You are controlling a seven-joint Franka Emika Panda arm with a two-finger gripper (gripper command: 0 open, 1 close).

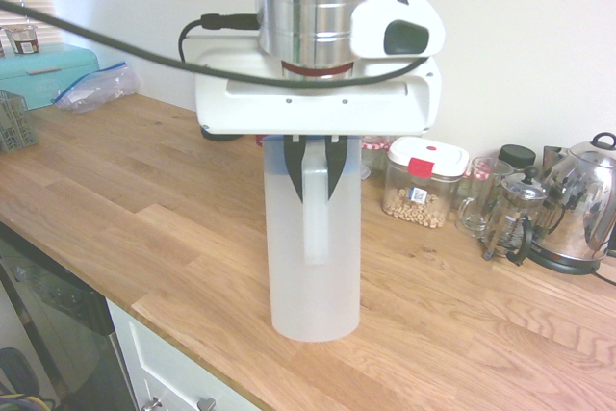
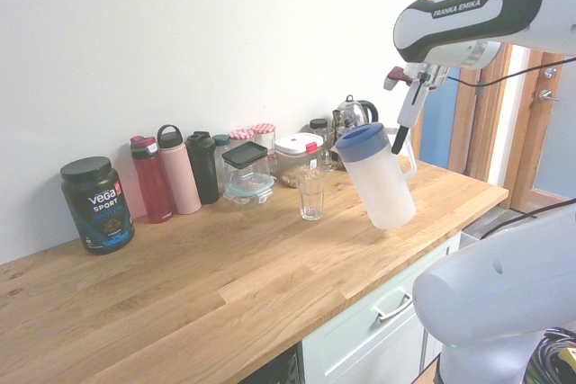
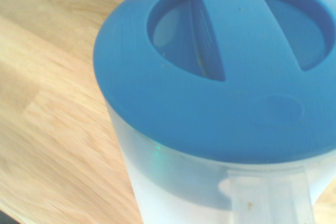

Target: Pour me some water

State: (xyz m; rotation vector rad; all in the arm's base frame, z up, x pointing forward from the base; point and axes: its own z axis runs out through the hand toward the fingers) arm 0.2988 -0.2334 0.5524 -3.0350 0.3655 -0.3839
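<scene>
My gripper [image 1: 317, 178] is shut on the handle of a translucent white pitcher [image 1: 314, 276] with a blue lid [image 3: 210, 77]. In the second exterior view the pitcher [image 2: 382, 182] leans with its spout toward a clear empty-looking drinking glass [image 2: 311, 193]. The glass stands on the wooden counter [image 2: 225, 267], a little to the spout side of the pitcher. The pitcher's base is close over the counter; contact cannot be told. No water level or stream can be made out. The first exterior view hides the glass behind the pitcher.
Along the wall stand a black tub [image 2: 96, 203], several bottles [image 2: 179, 169], lidded containers [image 2: 247, 171] and a kettle [image 1: 580, 204]. A French press [image 1: 511, 216] and a glass mug [image 1: 475, 196] sit beside it. The counter's front edge [image 2: 387, 267] runs near the pitcher.
</scene>
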